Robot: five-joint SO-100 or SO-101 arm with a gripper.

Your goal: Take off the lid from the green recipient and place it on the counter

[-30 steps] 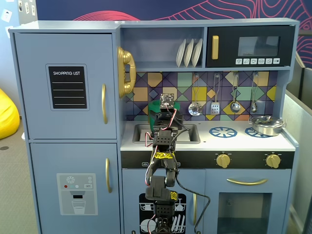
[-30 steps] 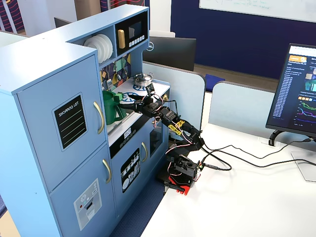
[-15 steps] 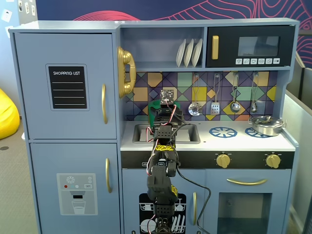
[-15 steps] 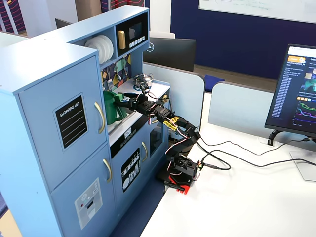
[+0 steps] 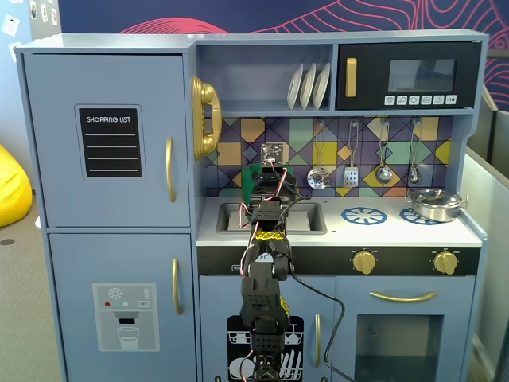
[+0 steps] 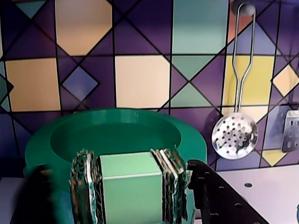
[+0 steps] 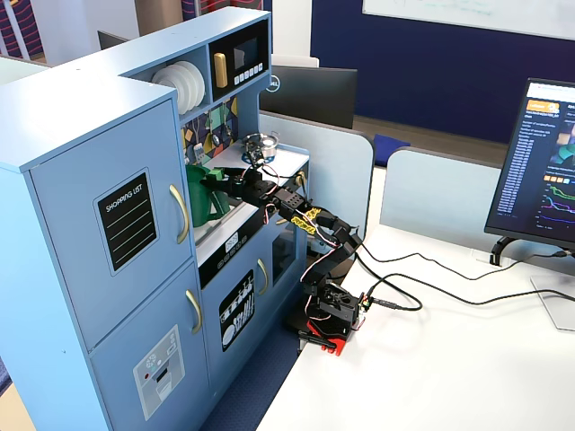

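1. Green plastic fills the lower half of the wrist view. The pot [image 6: 196, 149] shows its wide rim, and the ribbed handle strip [image 6: 126, 186] on its lid faces the camera.
2. Only the wrist view shows the gripper [image 6: 117, 170] closely. One dark finger [image 6: 219, 200] stands right of the strip and a blurred dark shape stands left of it. The fingers are spread apart with the strip between them, and no contact can be made out.
3. Inside the rim lies a sunken round green face [image 6: 114, 133].
4. In a fixed view from the front, the arm [image 5: 266, 270] rises in front of the sink [image 5: 306, 219] and covers most of the pot [image 5: 253, 179]. Only a green sliver shows against the tiled back wall.
5. In a fixed view from the side, the pot [image 7: 203, 193] is upright at the counter's end, just beside the tall cabinet [image 7: 99, 206]. The gripper [image 7: 229, 184] is at its side.
6. The white counter [image 5: 390, 231] has bare room to the right of the sink in the front view. A blue burner ring [image 5: 363, 215] is printed there, and a silver pan [image 5: 433, 204] sits well apart at the far end.
7. A slotted spoon [image 6: 234, 135] hangs on the wall near the pot.
8. The pot's base is hidden in every view.
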